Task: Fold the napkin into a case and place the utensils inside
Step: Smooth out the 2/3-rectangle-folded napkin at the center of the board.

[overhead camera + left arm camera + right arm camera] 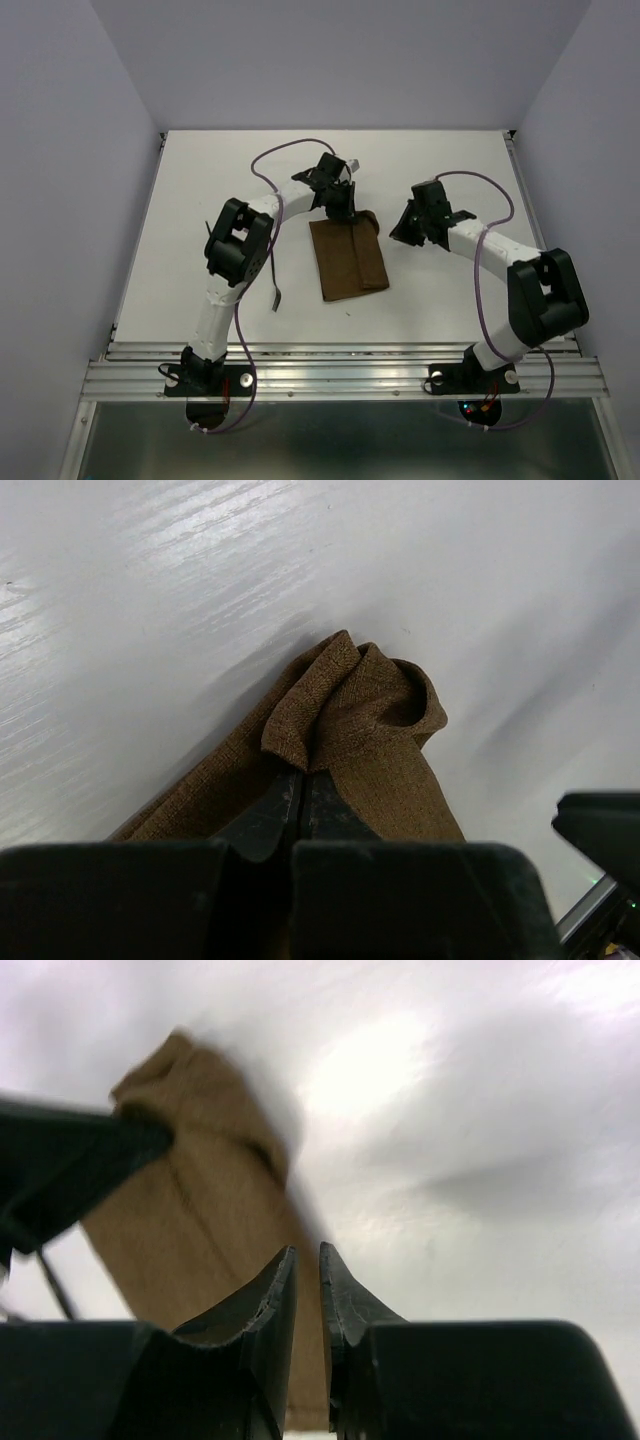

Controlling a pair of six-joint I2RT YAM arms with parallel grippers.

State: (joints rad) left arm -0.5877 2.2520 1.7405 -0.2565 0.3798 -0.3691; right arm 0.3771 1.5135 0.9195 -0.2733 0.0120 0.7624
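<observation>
The napkin lies folded into a narrow dark brown rectangle at the table's middle. My left gripper is at its far end, shut on a bunched fold of the cloth that curls up over the fingertips. My right gripper hovers just right of the napkin's far right corner, its jaws almost together with nothing between them; the napkin shows to its left. One thin dark utensil lies left of the napkin, beside the left arm. The other utensil is not clearly visible.
A small grey tip pokes out beyond the left gripper; I cannot tell what it is. The white table is walled at the back and both sides. A metal rail runs along the near edge.
</observation>
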